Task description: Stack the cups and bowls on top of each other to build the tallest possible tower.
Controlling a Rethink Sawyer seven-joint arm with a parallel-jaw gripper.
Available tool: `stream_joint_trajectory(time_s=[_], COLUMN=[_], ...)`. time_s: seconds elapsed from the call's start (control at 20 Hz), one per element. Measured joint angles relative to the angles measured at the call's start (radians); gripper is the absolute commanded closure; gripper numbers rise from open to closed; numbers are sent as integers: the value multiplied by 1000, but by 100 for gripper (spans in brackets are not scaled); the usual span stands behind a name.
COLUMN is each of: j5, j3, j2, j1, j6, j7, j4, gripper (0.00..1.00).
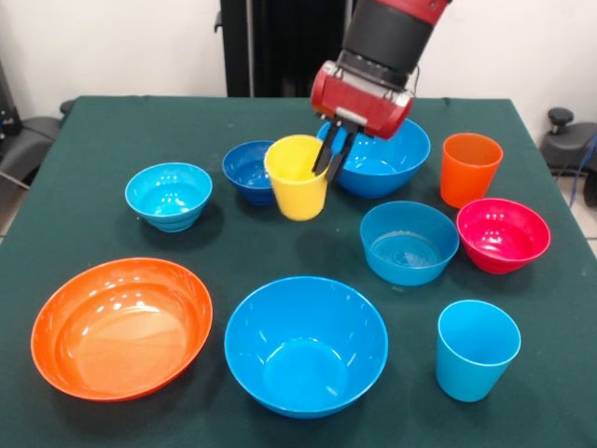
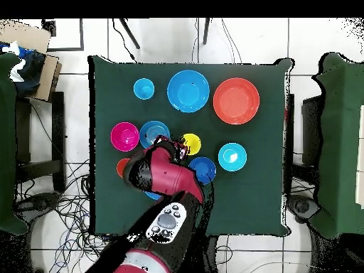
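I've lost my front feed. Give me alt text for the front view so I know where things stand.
The robot's hand grips the rim of the upright yellow cup, one finger inside and one outside, at mid-table. Around it on the green table sit seven separate bowls, an orange cup and a light blue cup; nothing is stacked yet.

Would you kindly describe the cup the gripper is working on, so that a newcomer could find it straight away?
In the front view, start at the red and black arm over the green table and follow it down to the gripper. Its dark fingers straddle the rim of the yellow cup, one inside. The cup is held upright in the air in front of a small dark blue bowl and a large blue bowl, and is the only yellow thing.
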Motion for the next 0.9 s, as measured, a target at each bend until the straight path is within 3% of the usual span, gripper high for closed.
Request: stream_joint_trajectory(time_s=[0.45, 0.9], j5=[-1, -1], j3=[-6, -14], j2=[-64, -82], j1=[21, 46], j6=[76, 96], j7=[0, 0], j4=[36, 49], gripper=[100, 100])
